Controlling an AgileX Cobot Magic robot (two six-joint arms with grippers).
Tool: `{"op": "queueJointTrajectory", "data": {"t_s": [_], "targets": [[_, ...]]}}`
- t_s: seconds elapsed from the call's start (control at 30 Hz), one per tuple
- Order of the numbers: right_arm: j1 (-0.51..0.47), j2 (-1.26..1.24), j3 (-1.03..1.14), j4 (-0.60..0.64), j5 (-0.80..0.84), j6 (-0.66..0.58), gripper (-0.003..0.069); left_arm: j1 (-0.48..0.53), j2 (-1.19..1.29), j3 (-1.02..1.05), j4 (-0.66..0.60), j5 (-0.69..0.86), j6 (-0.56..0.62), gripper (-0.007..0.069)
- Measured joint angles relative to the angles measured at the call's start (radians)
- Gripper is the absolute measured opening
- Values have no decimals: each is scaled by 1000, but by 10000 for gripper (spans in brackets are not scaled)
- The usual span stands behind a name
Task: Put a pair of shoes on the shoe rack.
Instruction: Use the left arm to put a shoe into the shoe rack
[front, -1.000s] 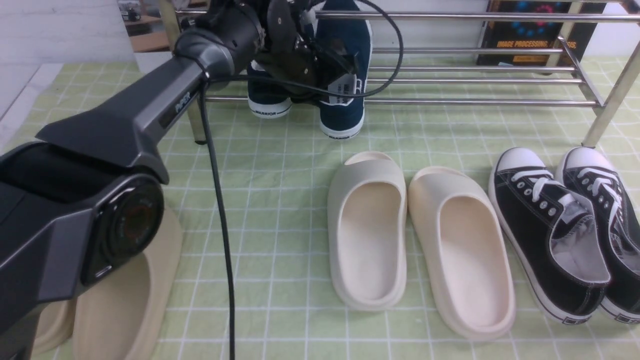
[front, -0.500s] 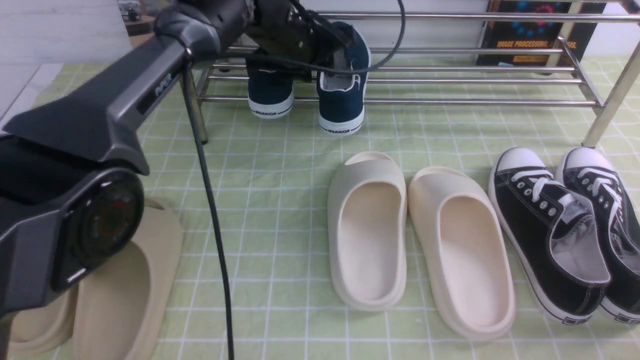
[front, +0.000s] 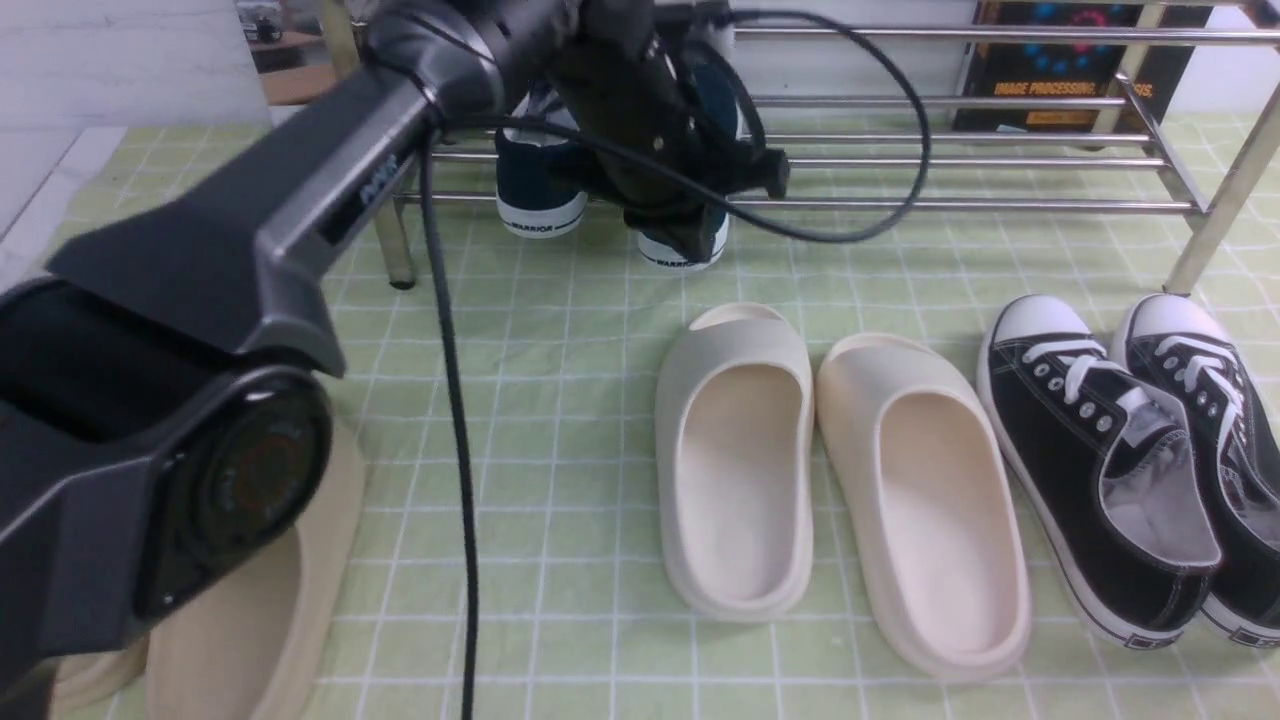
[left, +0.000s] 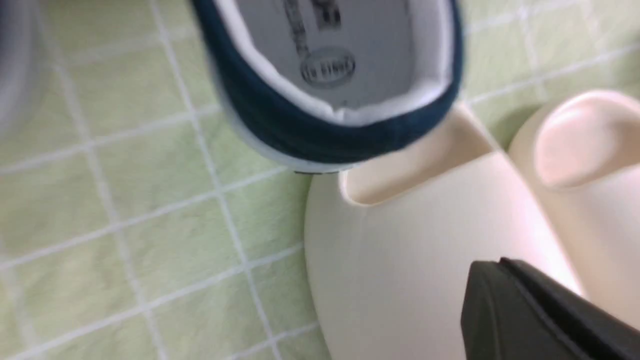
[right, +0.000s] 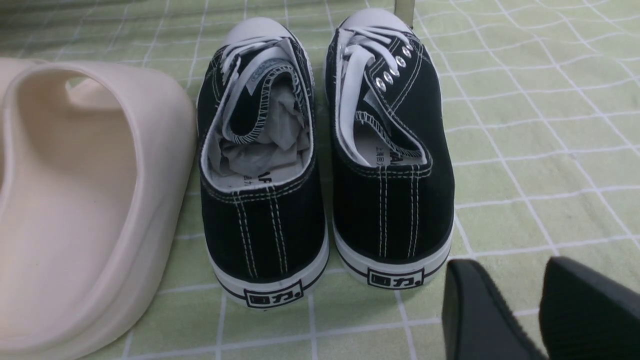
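Note:
Both navy shoes lie across the lower bars of the chrome shoe rack, heels sticking out over its front bar. The left shoe shows plainly. The right shoe is mostly covered by my left gripper, which hangs just in front of its heel, pointing down. In the left wrist view that shoe's heel and grey insole lie apart from my left gripper, whose jaws are shut with nothing between them. My right gripper is open and empty, low over the green cloth.
Two cream slides lie mid-cloth, just in front of the navy shoes. Black lace-up sneakers sit at the right, directly ahead of my right gripper. Tan slides lie under the left arm. A dark box stands behind the rack.
My left gripper let go of the right navy shoe, which now rests on the rack. The gripper then swung forward and down in front of its heel and shut empty.

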Motion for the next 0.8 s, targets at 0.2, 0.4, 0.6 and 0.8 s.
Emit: {"op": "queueJointTrajectory", "data": {"t_s": [0.2, 0.4, 0.6, 0.8], "targets": [[0, 0, 0, 0, 0, 0, 239, 7, 46, 2, 40, -115, -10, -13], [0, 0, 0, 0, 0, 0, 239, 16, 47, 3, 21, -228, -68, -13], [0, 0, 0, 0, 0, 0, 239, 37, 50, 3, 0, -316, -87, -13], [0, 0, 0, 0, 0, 0, 239, 94, 58, 3, 6, -315, -90, -13]]}}
